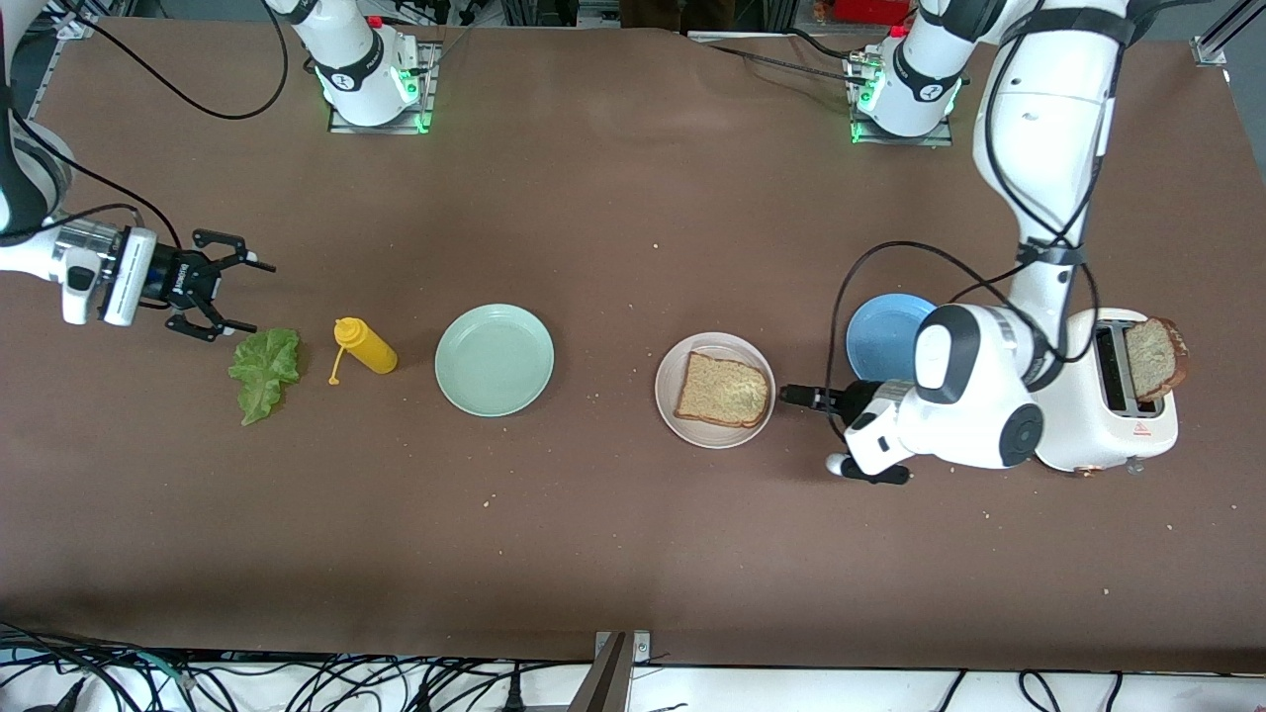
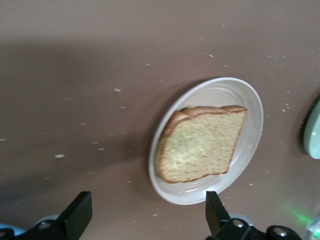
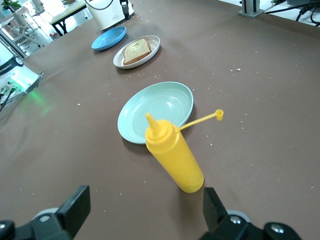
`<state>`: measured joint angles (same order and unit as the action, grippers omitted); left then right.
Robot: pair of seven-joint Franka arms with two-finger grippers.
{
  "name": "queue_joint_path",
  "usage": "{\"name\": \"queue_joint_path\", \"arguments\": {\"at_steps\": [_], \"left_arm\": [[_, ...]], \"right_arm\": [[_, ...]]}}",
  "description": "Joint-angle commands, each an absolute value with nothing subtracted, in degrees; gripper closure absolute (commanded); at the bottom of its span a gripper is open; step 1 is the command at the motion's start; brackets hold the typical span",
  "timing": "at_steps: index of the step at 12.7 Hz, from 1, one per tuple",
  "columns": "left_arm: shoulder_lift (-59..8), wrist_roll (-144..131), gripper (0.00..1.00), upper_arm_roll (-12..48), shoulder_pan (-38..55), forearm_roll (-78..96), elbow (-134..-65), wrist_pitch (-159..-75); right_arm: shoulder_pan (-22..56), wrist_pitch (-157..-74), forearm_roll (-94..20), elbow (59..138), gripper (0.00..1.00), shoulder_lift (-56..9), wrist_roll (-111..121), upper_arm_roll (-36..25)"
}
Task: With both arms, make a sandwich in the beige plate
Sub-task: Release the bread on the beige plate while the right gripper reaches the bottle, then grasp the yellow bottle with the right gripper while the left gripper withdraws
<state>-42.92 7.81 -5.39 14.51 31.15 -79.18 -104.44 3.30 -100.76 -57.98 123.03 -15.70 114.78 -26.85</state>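
One bread slice (image 1: 723, 391) lies flat in the beige plate (image 1: 676, 361), about midway along the bench, a little toward the left arm's end. A second slice (image 1: 1152, 358) stands in the slot of the white toaster (image 1: 1137, 425) near that end, beside the blue plate (image 1: 875, 326). The lettuce leaf (image 1: 264, 371) lies on the bare bench toward the right arm's end, next to the yellow squeeze bottle (image 1: 366, 348) and the mint-green plate (image 1: 495, 359).

The bread is probably light, fairly stiff and crumbly, best pinched across its crusted edges. The lettuce looks limp and tear-prone (a gentle hold near its thicker rib seems safest).

The left gripper (image 1: 811, 398) hovers just beside the beige plate's rim, jaws spread wide, holding and touching nothing. The right gripper (image 1: 229, 289) hangs over the bench right by the lettuce, also fully spread and empty.
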Motion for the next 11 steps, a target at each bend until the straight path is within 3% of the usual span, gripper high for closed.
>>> {"name": "queue_joint_path", "arguments": {"at_steps": [1, 5, 11], "left_arm": [[-37.3, 2.5, 0.00, -8.1, 12.9, 25.3, -80.3, -101.5], [-30.3, 2.3, 0.00, -10.7, 10.8, 10.8, -80.2, -93.7], [-24.8, 2.3, 0.00, -12.1, 5.8, 3.8, -80.1, -91.0]], "right_arm": [[1.1, -97.0, -64.5, 123.5, 0.00, -21.4, 123.9, -26.7], [1.0, -91.6, -74.3, 123.1, 0.00, -30.2, 137.8, -26.5], [1.6, -91.1, -82.4, 120.9, 0.01, -35.2, 142.6, -23.7]]}}
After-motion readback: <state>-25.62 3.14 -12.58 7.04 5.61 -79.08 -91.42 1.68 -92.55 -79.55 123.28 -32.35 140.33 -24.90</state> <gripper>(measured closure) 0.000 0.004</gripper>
